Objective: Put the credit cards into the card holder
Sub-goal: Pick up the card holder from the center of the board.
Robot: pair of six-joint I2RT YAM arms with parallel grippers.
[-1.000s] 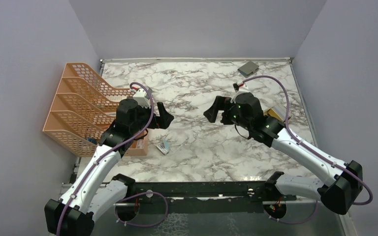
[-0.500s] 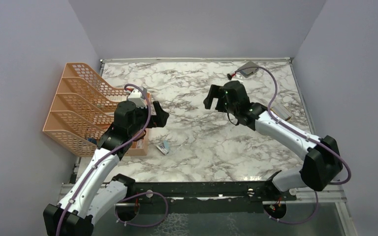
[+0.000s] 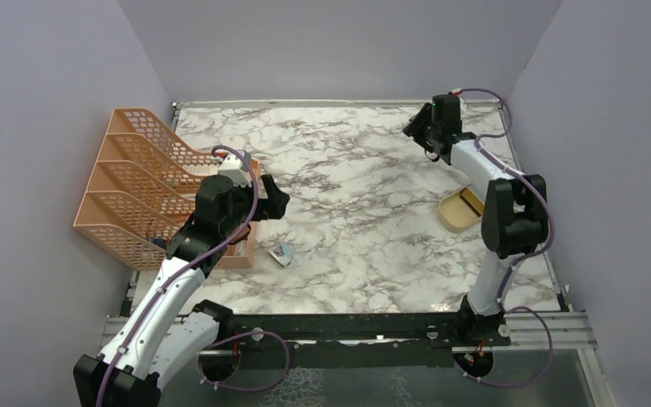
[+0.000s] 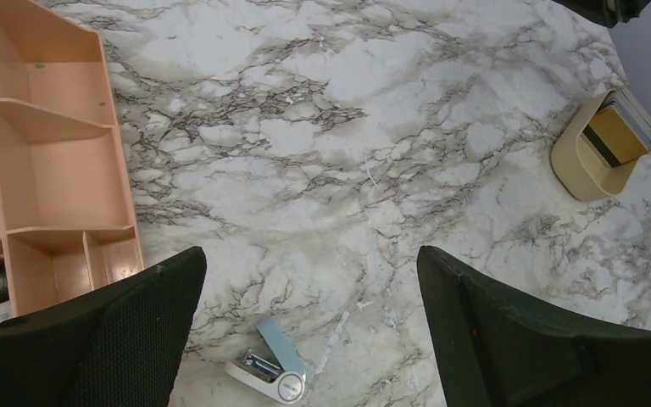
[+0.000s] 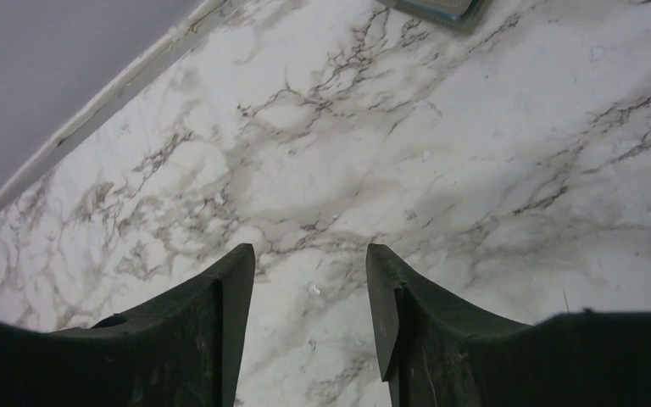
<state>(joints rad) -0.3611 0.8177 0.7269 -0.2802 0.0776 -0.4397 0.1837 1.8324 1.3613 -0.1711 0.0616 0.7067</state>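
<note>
At the left edge of the overhead view, an orange mesh file rack (image 3: 131, 182) stands against the wall, out of the working space. Just right of it, a shallow peach box with compartments (image 4: 51, 161) lies partly under the left arm. The left claw (image 3: 276, 197) hangs above the table (image 3: 347, 229) with its jaws spread wide and nothing between them. It looks parked in wait rather than busy. Near the box lies a small white-and-blue gadget (image 4: 269, 375), perhaps a stapler, which is no part of the job.

Towards the right, the tan card holder sits on the table. Some cards (image 4: 617, 134) lie in it, one gold face up with a dark stripe. The holder keeps them together, and neither claw holds one.

At the upper right, the right arm stretches to the far corner, where the right claw (image 3: 417, 125) hovers low, its jaws parted and empty. From above, the grey credit cards are hidden under that claw. The wrist view catches only their grey edge and a strip of blue at the top of the frame, flat on the marble ahead of the fingers. I judge the reach is for the cards, to put them into the holder, which lies well apart from them.
</note>
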